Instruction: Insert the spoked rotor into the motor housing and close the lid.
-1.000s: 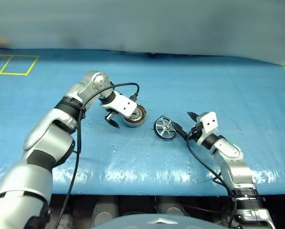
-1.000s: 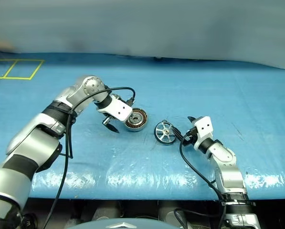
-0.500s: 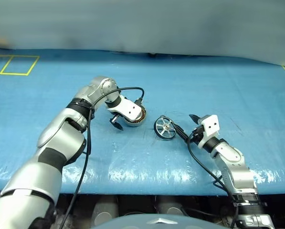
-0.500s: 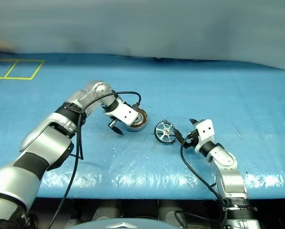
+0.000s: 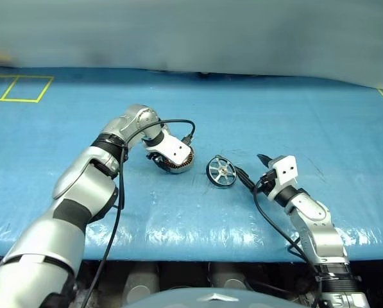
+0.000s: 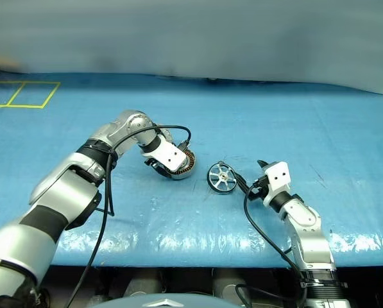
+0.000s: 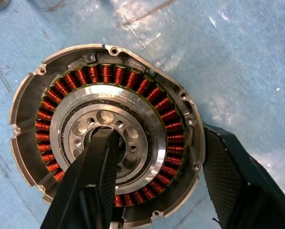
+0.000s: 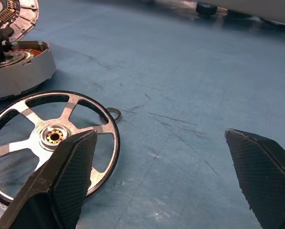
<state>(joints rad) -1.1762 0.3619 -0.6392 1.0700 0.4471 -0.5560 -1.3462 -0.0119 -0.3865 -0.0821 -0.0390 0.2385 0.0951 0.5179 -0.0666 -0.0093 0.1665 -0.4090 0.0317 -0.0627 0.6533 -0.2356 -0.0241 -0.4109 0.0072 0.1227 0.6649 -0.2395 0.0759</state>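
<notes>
The left gripper (image 7: 154, 186) points steeply down onto the motor housing (image 7: 104, 131), which lies flat on the blue table cover (image 5: 274, 109) with its ring of copper windings facing up; one black finger reaches into the silver centre hub, the other stands just outside the grey rim, so the jaws straddle the wall and winding ring on one side; they look partly closed about that wall, though whether they actually pinch it I cannot tell. The lid (image 8: 11, 14) shows in the right wrist view as an upturned disc just behind the housing, on the side away from the right gripper.

The spoked rotor (image 5: 221, 171) lies tilted on the cover between the two arms; from the right gripper (image 5: 250, 169) it sits just ahead, toward the housing, with one finger beside or above its near rim; I cannot tell whether it touches. The right gripper's fingers stand wide apart and hold nothing; it points level, across the table toward rotor and housing.

So the right arm is the nearer to the rotor; being round it has no long axis, and the grasp would likely be on its rim; from there the housing lies just beyond the rotor, steadied by the left.
</notes>
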